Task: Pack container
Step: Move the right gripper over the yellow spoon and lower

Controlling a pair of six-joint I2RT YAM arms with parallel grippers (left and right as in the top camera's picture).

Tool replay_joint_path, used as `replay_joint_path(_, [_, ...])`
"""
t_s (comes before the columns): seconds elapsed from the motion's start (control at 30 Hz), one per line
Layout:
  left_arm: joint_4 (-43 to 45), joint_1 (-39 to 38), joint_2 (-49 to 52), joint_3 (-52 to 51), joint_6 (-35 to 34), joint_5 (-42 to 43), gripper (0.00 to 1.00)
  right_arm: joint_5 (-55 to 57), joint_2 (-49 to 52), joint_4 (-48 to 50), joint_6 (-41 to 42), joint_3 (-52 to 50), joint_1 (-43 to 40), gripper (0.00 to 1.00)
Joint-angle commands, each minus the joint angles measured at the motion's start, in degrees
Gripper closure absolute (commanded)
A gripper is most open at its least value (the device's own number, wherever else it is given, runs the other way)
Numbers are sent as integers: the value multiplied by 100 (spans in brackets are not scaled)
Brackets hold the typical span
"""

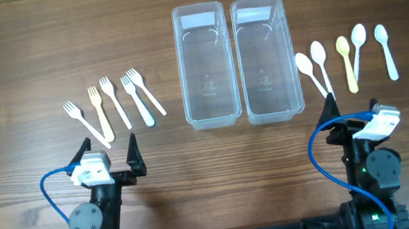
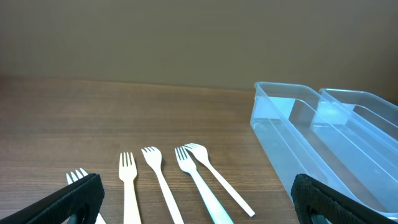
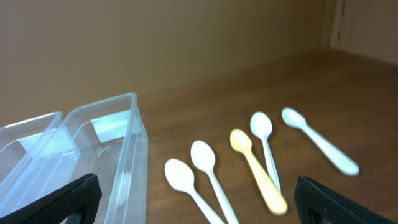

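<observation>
- Work surface: a brown wood-grain table (image 1: 11,53) carries all items.
- Left container (image 1: 204,65) and right container (image 1: 266,57): two clear plastic oblong tubs, upright with the open side up, set side by side at the middle of the table on the far side from the arms. The gap between their rims is very narrow; whether they touch cannot be confirmed from the overhead view.
- Forks (image 1: 114,101): five plastic forks lie flat in a loose row to the left of the left container, tines pointing away from the arms. One is yellowish; one appears to have a pale blue-green handle. The two nearest the container cross or touch.
- Spoons (image 1: 347,62): five plastic spoons lie flat to the right of the right container, bowls pointing away from the arms. The middle one is yellow.
- Left gripper (image 1: 107,154): sits well above the table, near the handle ends of the forks. Jaws spread wide, holding nothing; the fingers (image 2: 68,199) sit at opposite frame edges.
- Right gripper (image 1: 352,112): sits near the spoon handles. Jaws spread wide, holding nothing; its fingers (image 3: 62,199) are likewise far apart.
</observation>
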Motion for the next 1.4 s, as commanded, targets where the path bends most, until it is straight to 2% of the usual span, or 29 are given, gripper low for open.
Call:
replay_joint_path(0.0, [-57, -28, 17, -4, 105, 72, 0, 20, 376, 358, -356, 181, 26, 0])
replay_joint_path(0.2, [-57, -28, 17, -4, 105, 72, 0, 20, 1545, 413, -955, 1176, 22, 0])
replay_joint_path(0.37, [-57, -28, 17, -4, 105, 72, 0, -107, 3123, 118, -1130, 2964, 22, 0])
replay_joint_path(0.43, [-57, -28, 17, -4, 105, 72, 0, -551, 3834, -503, -1419, 4074, 22, 0])
replay_joint_path(0.57, [-57, -28, 17, -4, 105, 72, 0, -697, 4959, -2002, -1617, 5949, 22, 0])
replay_joint_path(0.77, [-55, -28, 17, -4, 105, 72, 0, -699, 6225, -3838, -2124, 7923, 17, 0])
replay_joint_path(0.93, [-57, -28, 17, -4, 105, 72, 0, -699, 6854, -4651, -2120, 8502, -66, 0])
replay_joint_path(1.23, [-57, -28, 17, -4, 105, 72, 0, -909, 7792, -5646, -1825, 8533, -789, 0])
replay_joint_path(1.37, [-57, -28, 17, -4, 105, 72, 0, -1091, 8028, -5713, -1862, 8531, -1014, 0])
